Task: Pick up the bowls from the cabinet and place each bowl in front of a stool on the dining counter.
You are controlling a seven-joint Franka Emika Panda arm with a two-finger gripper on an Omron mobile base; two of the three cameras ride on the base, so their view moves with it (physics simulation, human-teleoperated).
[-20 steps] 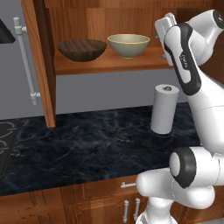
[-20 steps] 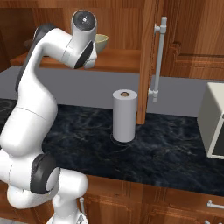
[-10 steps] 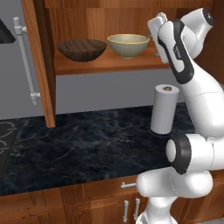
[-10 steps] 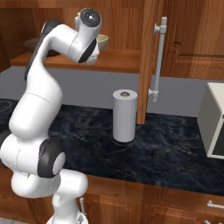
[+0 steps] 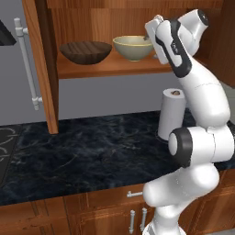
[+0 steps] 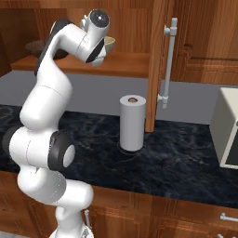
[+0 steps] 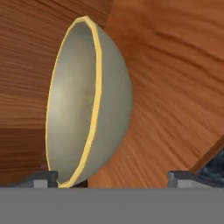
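Observation:
Two bowls stand on the plank shelf point(image 5: 105, 69) of the open cabinet: a dark brown wooden bowl point(image 5: 86, 51) on the left and a cream bowl point(image 5: 133, 47) to its right. My gripper point(image 5: 149, 40) is level with the cream bowl's right rim, open. In the hand view the cream bowl point(image 7: 87, 105) appears on its side, close up. Its near rim sits just inside one of the fingertips point(image 7: 43, 177), and my gripper point(image 7: 111, 179) holds nothing. From the right, my arm hides most of the cream bowl point(image 6: 109, 44). The dining counter is out of view.
The open cabinet door point(image 5: 43, 64) with its silver handle point(image 5: 27, 64) hangs left of the shelf. A paper towel roll point(image 5: 170, 114) stands on the black marble wall counter point(image 5: 92, 151) below. A second door point(image 6: 160, 60) and a white appliance point(image 6: 230, 125) are to the right.
My hand has moved left along the shelf, closer to the cream bowl. The jaws stayed open and the bowls have not moved.

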